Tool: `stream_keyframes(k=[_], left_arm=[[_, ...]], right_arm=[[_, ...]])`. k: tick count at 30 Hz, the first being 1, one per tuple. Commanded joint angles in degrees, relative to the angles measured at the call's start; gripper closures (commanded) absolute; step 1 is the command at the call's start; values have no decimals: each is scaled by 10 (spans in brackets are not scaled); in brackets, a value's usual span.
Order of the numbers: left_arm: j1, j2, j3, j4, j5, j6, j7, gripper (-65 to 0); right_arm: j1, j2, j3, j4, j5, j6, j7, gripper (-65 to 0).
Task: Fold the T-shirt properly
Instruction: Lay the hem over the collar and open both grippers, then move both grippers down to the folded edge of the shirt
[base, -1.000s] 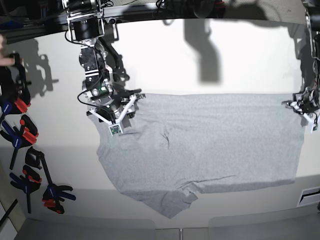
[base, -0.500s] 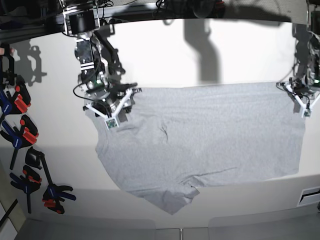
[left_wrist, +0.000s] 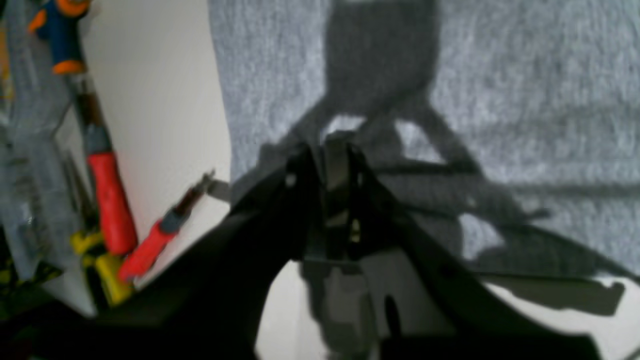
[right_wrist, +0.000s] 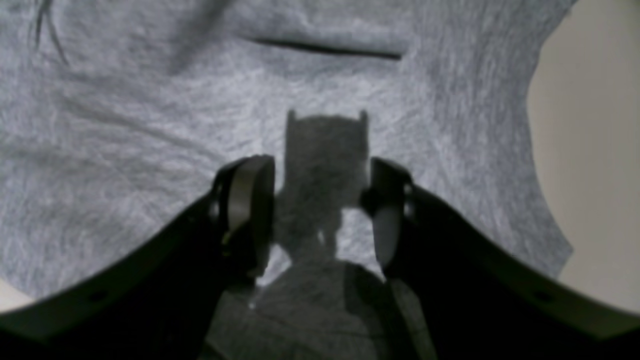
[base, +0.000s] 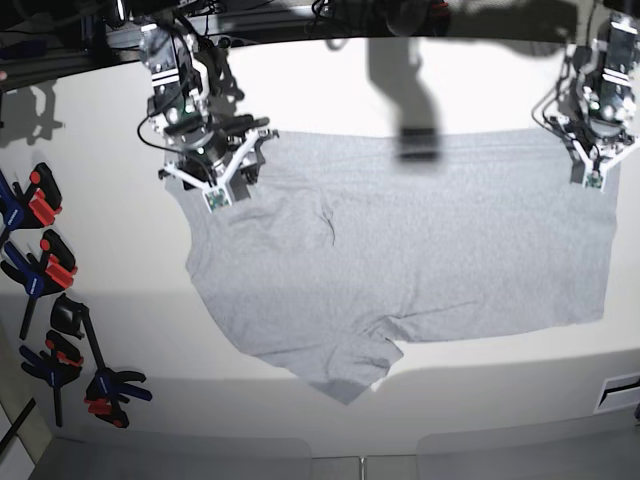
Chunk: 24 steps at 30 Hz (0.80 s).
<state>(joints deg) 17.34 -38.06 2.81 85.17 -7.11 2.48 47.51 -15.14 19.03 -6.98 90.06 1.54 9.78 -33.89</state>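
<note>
The light grey T-shirt (base: 420, 250) lies spread on the white table (base: 320, 90), plain side up, with a sleeve flap pointing to the near edge. My left gripper (base: 590, 176) stands at the shirt's far right corner. In the left wrist view this left gripper (left_wrist: 331, 150) is shut on the T-shirt (left_wrist: 500, 75) at its edge. My right gripper (base: 215, 190) is over the far left corner. Its jaws stand apart in the right wrist view, the right gripper (right_wrist: 320, 210) down on the flat T-shirt (right_wrist: 150, 125), which shows between the pads.
Several black clamps with red and blue grips (base: 50, 270) lie along the table's left side. Red-handled tools (left_wrist: 107, 200) and a blue and orange clamp (left_wrist: 62, 35) lie just past the shirt's edge in the left wrist view. Grey panels (base: 170, 460) border the near edge.
Both grippers have moved toward the far edge of the table, and the whole T-shirt has slid that way with them. Neither gripper has changed how wide it stands.
</note>
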Motion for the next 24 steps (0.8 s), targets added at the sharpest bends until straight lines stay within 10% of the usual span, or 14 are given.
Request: stream_keyframes(k=[1, 24], left_arm=[[35, 11, 8, -6, -42, -23, 99, -61], [200, 69, -111, 193, -43, -21, 95, -61]], right_arm=[[-31, 12, -1, -13, -46, -5, -117, -291], [-222, 19, 55, 80, -138, -64, -116, -291]])
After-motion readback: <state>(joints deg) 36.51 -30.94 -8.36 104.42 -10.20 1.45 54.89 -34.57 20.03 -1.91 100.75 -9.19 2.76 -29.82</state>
